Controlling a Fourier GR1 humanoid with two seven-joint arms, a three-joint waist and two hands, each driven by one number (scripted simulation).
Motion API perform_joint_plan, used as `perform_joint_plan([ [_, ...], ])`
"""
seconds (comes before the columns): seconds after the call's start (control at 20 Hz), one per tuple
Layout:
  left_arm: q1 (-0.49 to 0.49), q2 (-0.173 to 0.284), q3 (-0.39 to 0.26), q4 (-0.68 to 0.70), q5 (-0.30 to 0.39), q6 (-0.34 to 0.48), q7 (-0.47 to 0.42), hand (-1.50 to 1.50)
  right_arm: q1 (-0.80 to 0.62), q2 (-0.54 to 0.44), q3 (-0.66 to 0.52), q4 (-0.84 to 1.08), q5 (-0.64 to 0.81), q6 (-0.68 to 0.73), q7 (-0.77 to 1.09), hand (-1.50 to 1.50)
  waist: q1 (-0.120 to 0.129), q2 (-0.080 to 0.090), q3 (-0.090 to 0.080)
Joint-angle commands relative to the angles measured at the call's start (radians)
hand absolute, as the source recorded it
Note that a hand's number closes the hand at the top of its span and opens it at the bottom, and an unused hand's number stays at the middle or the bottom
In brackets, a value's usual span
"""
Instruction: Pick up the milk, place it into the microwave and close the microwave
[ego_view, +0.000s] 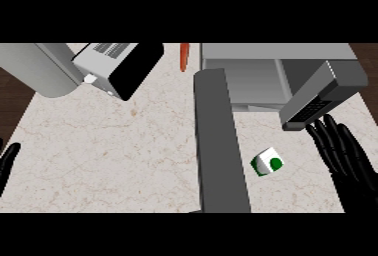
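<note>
Reaching had not yet turned into grasping: the right hand (345, 155) lay low at the counter's right side with its fingers straight and spread, closed on nothing, just beside the milk (268, 163) but apart from it. That one small white carton with its green mark sat tilted on the marble counter (118, 150), between the hand and the long grey microwave door (220, 150), which stood swung wide open toward the near edge. At the far left edge only the fingertips of the left hand (9, 162) showed, straight and resting. By my reckoning the pick-up was the step in hand; the next move called for the right hand to shift left over the carton and curl round it, then carry it back into the open microwave (255, 75) behind. Farther off I counted one toaster (118, 62), one grey cylinder beside it, and one orange carrot (184, 56) at the back.
</note>
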Motion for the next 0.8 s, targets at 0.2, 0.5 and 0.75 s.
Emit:
perform_joint_plan([
  [0.2, 0.180, -0.035, 0.093, -0.072, 0.091, -0.129, -0.069, -1.50, 0.035, 0.002, -0.050, 0.172, 0.070, 0.012, -0.112, -1.50, 0.005, 0.000, 0.000],
  [0.5, 0.172, 0.004, 0.176, -0.097, 0.187, -0.152, -0.004, -1.50, -0.033, 0.019, -0.093, 0.365, 0.130, -0.030, -0.201, -1.50, 0.004, 0.001, 0.000],
  [0.75, 0.193, -0.024, 0.160, -0.085, 0.161, -0.174, -0.019, -1.50, -0.063, -0.003, -0.148, 0.585, 0.187, -0.045, -0.352, -1.50, 0.005, 0.003, 0.001],
])
